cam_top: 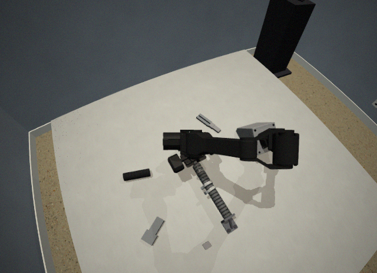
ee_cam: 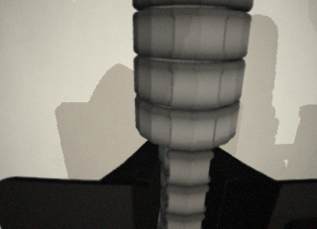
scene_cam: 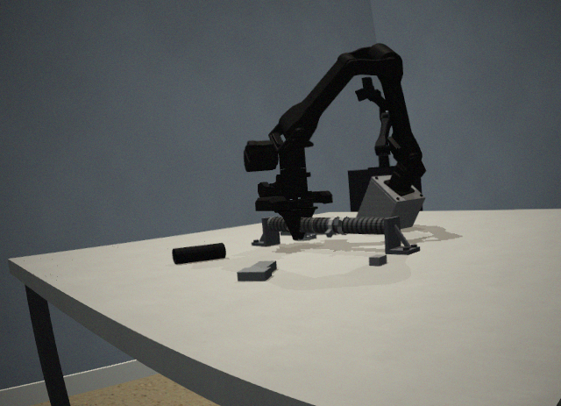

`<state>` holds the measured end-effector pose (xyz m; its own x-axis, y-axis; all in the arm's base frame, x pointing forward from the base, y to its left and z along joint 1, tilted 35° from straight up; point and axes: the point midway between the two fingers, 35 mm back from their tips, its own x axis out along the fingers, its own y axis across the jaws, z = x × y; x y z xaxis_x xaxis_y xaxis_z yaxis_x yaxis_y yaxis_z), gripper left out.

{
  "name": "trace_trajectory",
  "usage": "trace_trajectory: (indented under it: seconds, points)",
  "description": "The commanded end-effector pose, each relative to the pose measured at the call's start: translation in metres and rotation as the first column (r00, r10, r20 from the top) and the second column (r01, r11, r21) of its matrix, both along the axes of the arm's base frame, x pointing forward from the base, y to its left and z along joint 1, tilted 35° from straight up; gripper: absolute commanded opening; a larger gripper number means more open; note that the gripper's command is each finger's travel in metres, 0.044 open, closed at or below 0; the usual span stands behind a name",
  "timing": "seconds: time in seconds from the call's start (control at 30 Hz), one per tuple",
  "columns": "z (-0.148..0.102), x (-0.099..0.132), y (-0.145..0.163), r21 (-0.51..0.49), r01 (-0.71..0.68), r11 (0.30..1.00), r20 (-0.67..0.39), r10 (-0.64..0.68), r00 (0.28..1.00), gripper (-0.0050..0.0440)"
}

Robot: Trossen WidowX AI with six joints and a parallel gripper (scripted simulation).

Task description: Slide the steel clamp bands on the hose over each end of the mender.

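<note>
A ribbed grey hose lies raised between two end brackets, running from under my wrist toward the near right. It also shows in the exterior view and fills the wrist view. My gripper is shut on the hose near its far end and pinches it narrow between the fingers. One light steel band sits near the hose's middle, well clear of my fingers. A second light mark sits by the near bracket; I cannot tell if it is the other band.
A black cylinder lies left of the hose. Flat grey pieces and a small grey square lie on the table. The near bracket holds the hose end. A black tower stands at the far corner.
</note>
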<state>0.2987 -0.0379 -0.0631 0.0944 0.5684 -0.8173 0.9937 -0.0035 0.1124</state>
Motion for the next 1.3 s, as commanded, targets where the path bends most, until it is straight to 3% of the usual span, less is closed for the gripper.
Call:
trace_trajectory:
  seconds: [0.0,0.03,0.27,0.33,0.7,0.83,1.27]
  points:
    - [0.000,0.000,0.001,0.005,0.002,1.000,-0.001,-0.002,1.000,0.0000]
    - [0.000,0.000,0.001,0.005,0.002,1.000,-0.001,-0.002,1.000,0.0000]
    - [0.000,0.000,0.001,0.005,0.002,1.000,-0.001,-0.002,1.000,0.0168]
    - [0.000,0.000,0.001,0.005,0.002,1.000,-0.001,-0.002,1.000,0.0168]
    - [0.000,0.000,0.001,0.005,0.002,1.000,-0.001,-0.002,1.000,0.0432]
    - [0.033,-0.003,-0.012,0.005,0.003,1.000,-0.001,-0.002,1.000,0.0440]
    - [0.043,-0.005,-0.015,0.005,0.002,1.000,-0.001,-0.002,1.000,0.0440]
